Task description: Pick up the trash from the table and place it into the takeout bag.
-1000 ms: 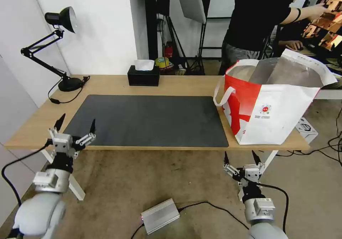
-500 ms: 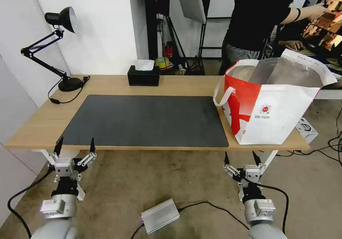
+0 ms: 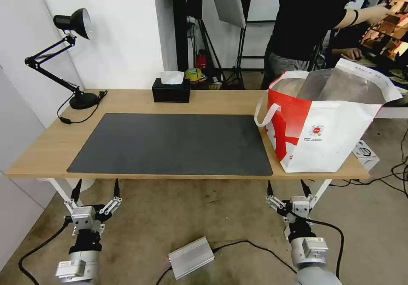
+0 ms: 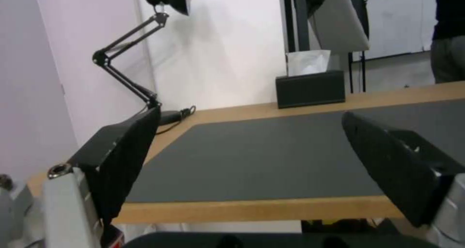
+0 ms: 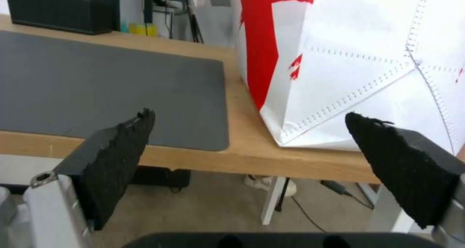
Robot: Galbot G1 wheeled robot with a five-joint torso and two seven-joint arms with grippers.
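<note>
The white and red takeout bag [image 3: 327, 123] stands open on the right end of the table [image 3: 136, 102], its foil lining showing; its lower side is close in the right wrist view [image 5: 368, 59]. The dark grey mat [image 3: 174, 142] lies bare. No trash is in view. My left gripper [image 3: 96, 188] is held open in front of the table's front edge at the left, nothing between its fingers [image 4: 126, 157]. My right gripper [image 3: 285, 187] is open just in front of the front edge, near the bag's near corner, with nothing between its fingers [image 5: 116, 153].
A black desk lamp [image 3: 72, 55] stands at the table's back left and a black tissue box [image 3: 171, 90] at the back middle. A silver box [image 3: 191, 257] with cables lies on the floor between the arms. A person stands behind the bag.
My left arm has dropped lower but is still above the height of the tabletop. The right arm and the bag have stayed put.
</note>
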